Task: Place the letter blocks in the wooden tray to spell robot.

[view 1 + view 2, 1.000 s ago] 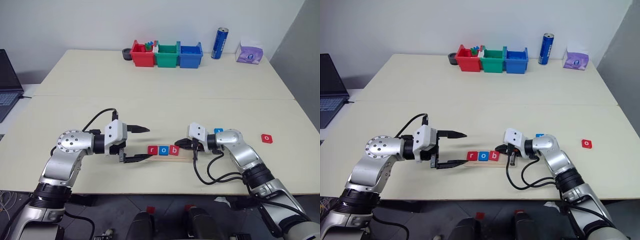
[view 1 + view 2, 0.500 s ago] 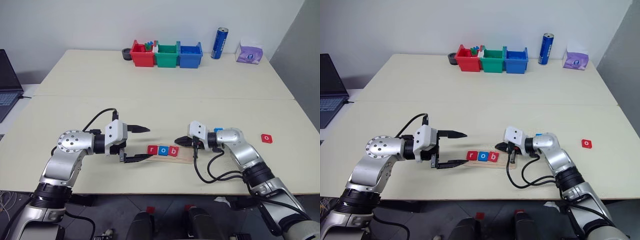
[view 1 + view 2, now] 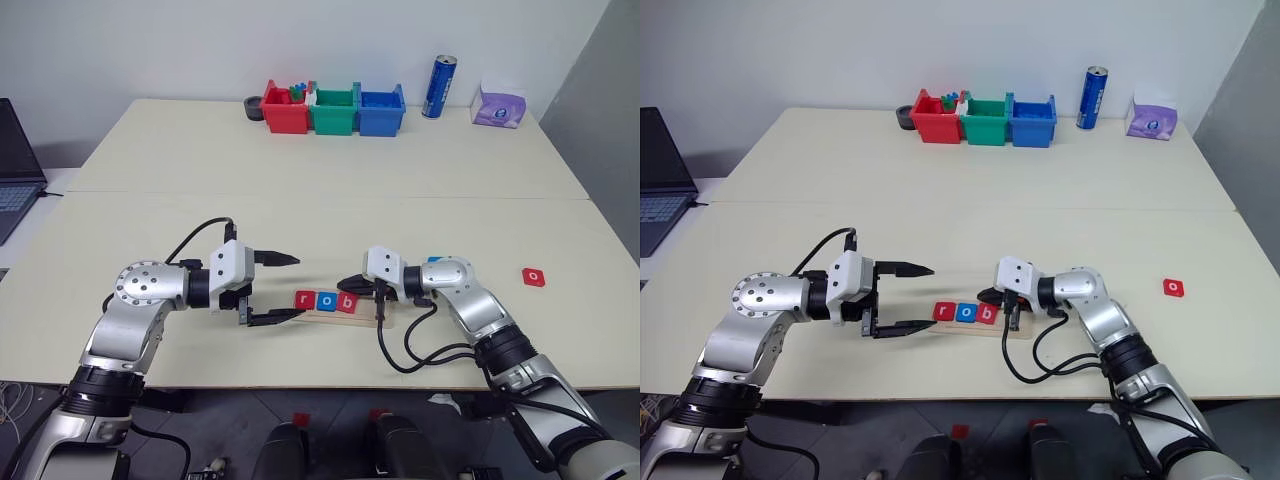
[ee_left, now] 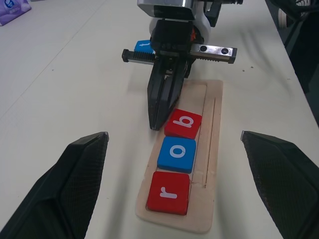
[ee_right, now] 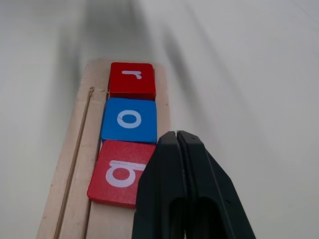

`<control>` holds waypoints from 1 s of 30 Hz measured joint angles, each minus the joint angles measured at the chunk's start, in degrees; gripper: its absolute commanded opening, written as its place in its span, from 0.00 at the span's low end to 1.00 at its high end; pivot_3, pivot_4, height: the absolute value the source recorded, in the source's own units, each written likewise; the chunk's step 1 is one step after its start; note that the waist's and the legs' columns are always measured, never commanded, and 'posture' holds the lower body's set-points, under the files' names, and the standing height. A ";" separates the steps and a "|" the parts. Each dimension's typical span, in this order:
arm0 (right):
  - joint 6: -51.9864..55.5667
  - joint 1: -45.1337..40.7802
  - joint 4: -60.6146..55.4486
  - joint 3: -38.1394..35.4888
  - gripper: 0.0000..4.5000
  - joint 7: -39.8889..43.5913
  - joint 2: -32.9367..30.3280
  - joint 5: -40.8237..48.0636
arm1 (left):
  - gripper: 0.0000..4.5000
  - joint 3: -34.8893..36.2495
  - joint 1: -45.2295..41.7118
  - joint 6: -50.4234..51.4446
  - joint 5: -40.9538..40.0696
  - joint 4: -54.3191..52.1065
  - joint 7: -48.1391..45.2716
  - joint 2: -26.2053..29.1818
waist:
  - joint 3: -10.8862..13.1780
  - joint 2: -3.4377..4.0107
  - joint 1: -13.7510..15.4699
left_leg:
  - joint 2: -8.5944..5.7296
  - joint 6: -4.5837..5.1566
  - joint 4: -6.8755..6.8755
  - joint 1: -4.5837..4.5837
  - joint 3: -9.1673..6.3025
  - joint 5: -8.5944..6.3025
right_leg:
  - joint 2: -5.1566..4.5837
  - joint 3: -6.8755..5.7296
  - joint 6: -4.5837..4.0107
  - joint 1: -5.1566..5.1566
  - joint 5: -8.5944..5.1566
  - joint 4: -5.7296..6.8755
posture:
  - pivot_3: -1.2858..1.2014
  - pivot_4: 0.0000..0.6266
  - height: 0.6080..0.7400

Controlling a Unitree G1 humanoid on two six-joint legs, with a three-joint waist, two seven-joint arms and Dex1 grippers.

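The wooden tray (image 4: 212, 164) between my fingers holds red r (image 4: 168, 192), blue o (image 4: 177, 154) and red b (image 4: 183, 123). My right fingers (image 5: 177, 149), pressed together, touch b; my left fingers (image 3: 285, 287) gape empty beside r. Another red o (image 3: 534, 276) lies on the tabletop (image 3: 330, 200), well right.

A pale beige table (image 3: 330, 180) stands against a plain white wall (image 3: 200, 40), grey floor (image 3: 330, 410) below.
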 measured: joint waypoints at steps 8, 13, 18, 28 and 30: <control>-2.66 -0.01 0.77 0.99 0.01 0.22 -0.08 -0.97 | 1.00 0.00 0.41 -0.01 0.00 0.00 0.13 0.03 | 0.00 0.00 0.01 | 0.00 0.00 0.00 0.00 -0.01 0.00 | 0.00 0.00 0.00 0.00 0.00 0.00 | 0.52 0.24 1.00; -1.65 -0.01 0.37 0.62 0.01 0.20 -0.04 -0.28 | 1.00 0.00 0.49 -0.04 0.00 0.00 0.38 0.03 | 0.00 0.00 0.01 | 0.00 0.00 0.00 0.00 -0.01 0.00 | 0.00 0.00 0.00 0.00 0.00 0.00 | 0.52 0.24 1.00; 7.30 0.09 -6.63 -4.27 0.01 0.07 -2.68 4.31 | 1.00 -0.01 0.98 0.11 -0.05 -0.63 0.72 0.00 | 0.01 0.01 0.13 | 0.02 0.00 0.00 -0.02 -0.05 0.00 | -0.05 0.00 0.00 0.00 0.00 0.00 | 0.52 0.24 1.00; 45.14 16.09 -39.18 -27.69 0.44 -15.12 -11.86 17.51 | 1.00 -2.73 0.30 7.91 -0.27 -8.79 10.14 -7.58 | 0.00 0.01 0.50 | -0.08 0.00 0.03 -0.20 -0.22 0.00 | -0.23 0.02 0.05 0.02 0.00 -0.01 | 0.52 0.24 1.00; 50.08 18.49 -41.98 -33.02 0.60 -23.16 -9.56 16.81 | 1.00 -5.01 -1.35 10.18 0.17 -9.94 13.29 -11.19 | 0.00 0.00 0.44 | -0.12 -0.01 0.04 -0.22 -0.22 0.01 | -0.20 0.03 0.10 0.03 0.01 0.00 | 0.52 0.24 1.00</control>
